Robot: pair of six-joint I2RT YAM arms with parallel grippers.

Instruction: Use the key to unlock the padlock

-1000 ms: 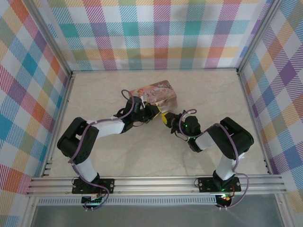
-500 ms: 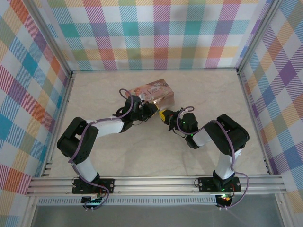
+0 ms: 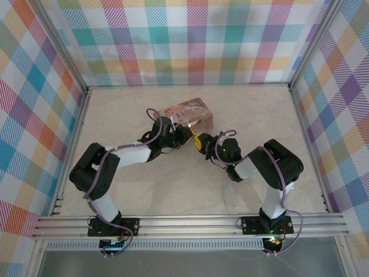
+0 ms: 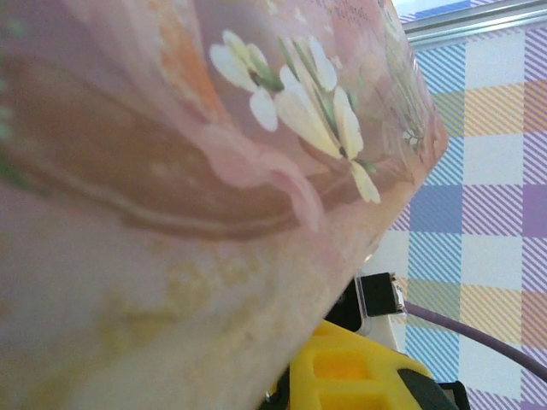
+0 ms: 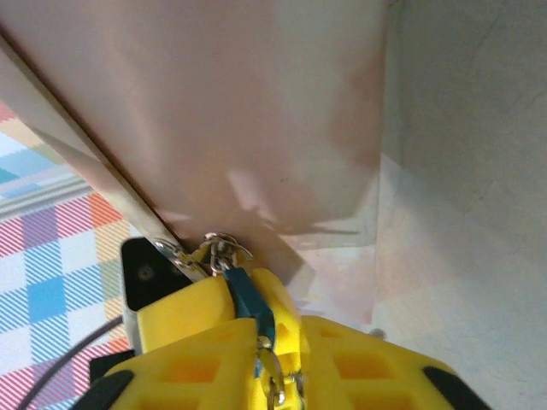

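Note:
In the right wrist view the small bluish padlock sits between my right gripper's yellow fingers. Its thin shackle hooks into the metal hasp at the edge of the pink tin. Thin silvery metal with a ring sits at the padlock's lower end; I cannot tell if it is the key. From above, my right gripper meets my left gripper at the tin's near edge. In the left wrist view the tin runs down between the jaws, beside one yellow finger.
The plaid enclosure walls stand on three sides. A black connector with a purple cable shows just past the tin. Bare marbled table lies right of and behind the tin.
The tin and both grippers have shifted a little to the left, and the right arm has closed in on the tin. Over the last half second almost nothing has moved.

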